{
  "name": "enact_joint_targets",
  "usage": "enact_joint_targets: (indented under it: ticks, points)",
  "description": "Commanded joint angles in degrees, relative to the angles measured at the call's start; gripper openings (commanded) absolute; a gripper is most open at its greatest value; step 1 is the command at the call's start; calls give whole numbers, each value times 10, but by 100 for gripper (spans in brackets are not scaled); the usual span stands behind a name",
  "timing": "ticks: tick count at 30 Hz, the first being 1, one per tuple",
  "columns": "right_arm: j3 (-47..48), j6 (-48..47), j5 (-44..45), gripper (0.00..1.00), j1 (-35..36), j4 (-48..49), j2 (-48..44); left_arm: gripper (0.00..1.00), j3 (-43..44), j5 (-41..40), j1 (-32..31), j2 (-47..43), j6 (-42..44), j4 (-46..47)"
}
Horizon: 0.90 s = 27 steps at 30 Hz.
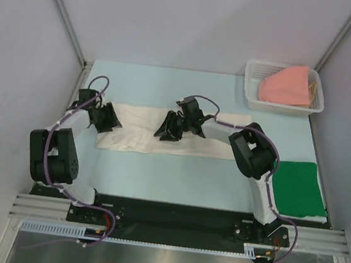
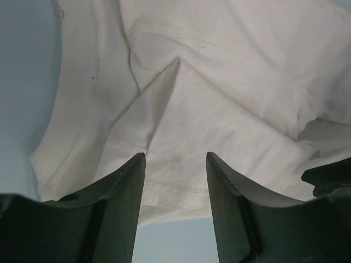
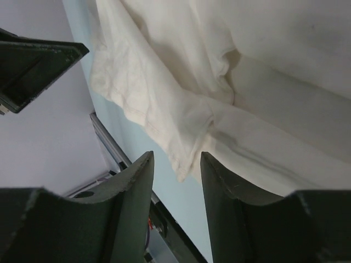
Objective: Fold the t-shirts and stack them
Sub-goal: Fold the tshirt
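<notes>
The cream-white t-shirt lies as a long folded strip across the middle of the table. My left gripper is at the strip's left end and my right gripper is over its middle. In the left wrist view the shirt fills the frame, and its stitched hem lies between the tips of the open left gripper. A loose corner of the shirt hangs between the fingers of the open right gripper. The dark green t-shirt lies folded at the right. The salmon-pink t-shirt sits in the basket.
The white lattice basket stands at the back right corner. Grey walls with metal posts enclose the blue table. A black rail carrying the arm bases runs along the near edge.
</notes>
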Motion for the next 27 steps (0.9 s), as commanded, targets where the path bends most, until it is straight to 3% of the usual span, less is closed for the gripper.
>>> enact_joint_targets:
  ticks: [1,27]
  points:
    - [24,37,10,44,4,57,26,54,25,22,6,17,23,21]
    - [30,51,34,32,19,48,37,41,76,38,3,112,24,38]
